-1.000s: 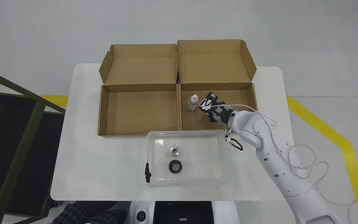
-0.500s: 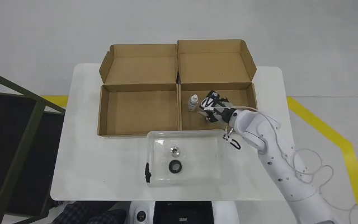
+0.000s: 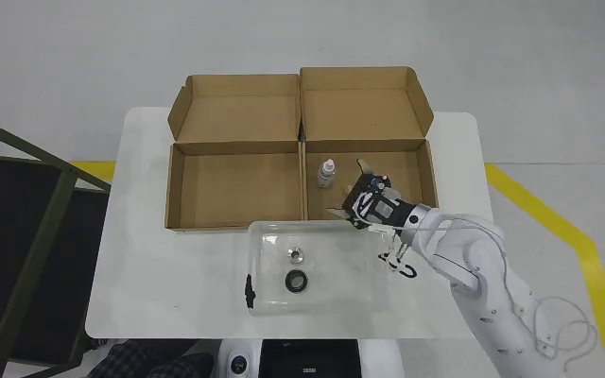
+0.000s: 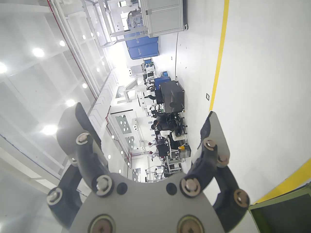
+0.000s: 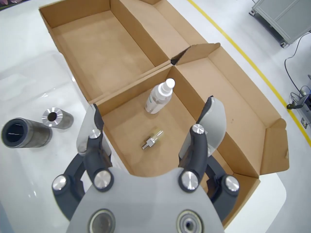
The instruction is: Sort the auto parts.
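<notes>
Sorting in progress, release stage. A small metal fitting (image 5: 152,141) lies on its side on the floor of the right box (image 3: 411,170), near an upright bottle (image 5: 159,97) and apart from it. The right gripper (image 5: 153,109) hangs above the fitting with its fingers spread wide and nothing between them. In the top view, over the past second, this gripper (image 3: 347,192) has drawn back from beside the bottle (image 3: 326,172) toward the box's near wall, next to the clear tray (image 3: 354,283). The pullback, with the claw empty, suggests that the fitting has just been deposited and that the arm is returning for another part. Two parts remain in the tray: a dark sleeve (image 3: 298,280) and, just beyond it, a silver bushing (image 3: 296,253), standing close together but not touching. The left box (image 3: 234,187) holds nothing so far. The left gripper (image 4: 145,112) is turned toward the room, wide open and empty, away from the table (image 3: 142,236)
</notes>
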